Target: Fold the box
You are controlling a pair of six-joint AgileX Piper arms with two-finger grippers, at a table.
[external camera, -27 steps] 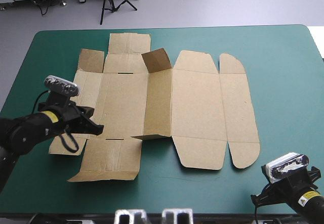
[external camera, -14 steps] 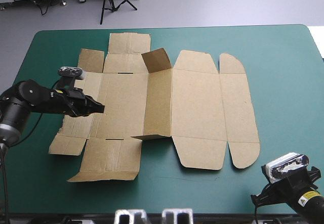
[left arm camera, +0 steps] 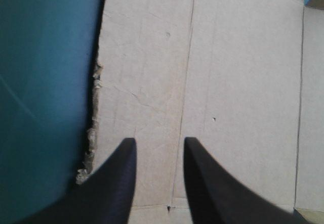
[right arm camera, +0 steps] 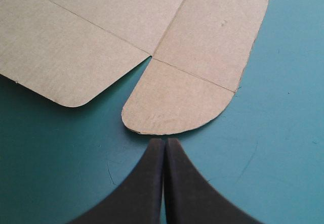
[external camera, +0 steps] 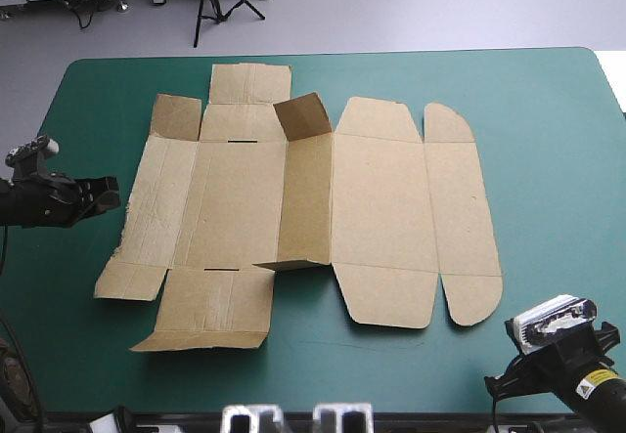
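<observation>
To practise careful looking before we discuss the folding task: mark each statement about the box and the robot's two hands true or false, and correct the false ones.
1. The box lies mostly flat on the table, with one flap raised. True.
2. The left hand is shut on the box. False: its fingers stand apart and hold nothing, near the box's left edge.
3. The right hand is shut. True.
4. The right hand rests on the box. False: it is over bare table, with a rounded flap just ahead of it.
</observation>
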